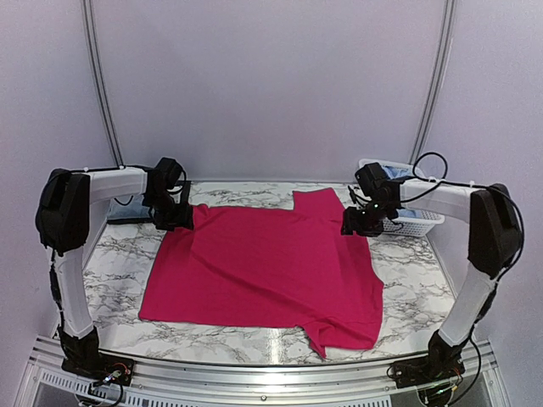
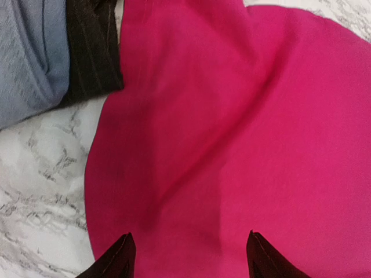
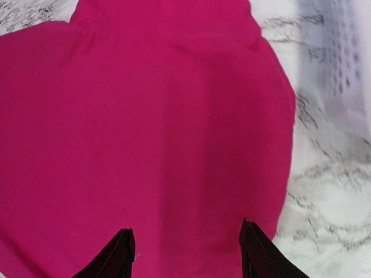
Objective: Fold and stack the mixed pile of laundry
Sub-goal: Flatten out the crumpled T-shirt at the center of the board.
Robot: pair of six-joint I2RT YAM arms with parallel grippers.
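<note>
Here, the bright pink-red soft T-shirt [image 1: 263, 263] lies spread flat in the middle of the white marble table [image 1: 110, 284]. The left gripper [image 2: 188, 240] hangs over its far left corner and the right gripper [image 3: 188, 234] over its far right corner, both with fingers apart and holding nothing (only pink cloth below). A grey-blue folded cloth [image 2: 26, 58] and a dark striped cloth [image 2: 93, 52] sit just left of the shirt, and a white plastic basket [image 1: 414, 219] stands far right.

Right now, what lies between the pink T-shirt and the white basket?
Only a bare strip of marble tabletop separates the pink T-shirt from the white basket; the right wrist view shows it.
</note>
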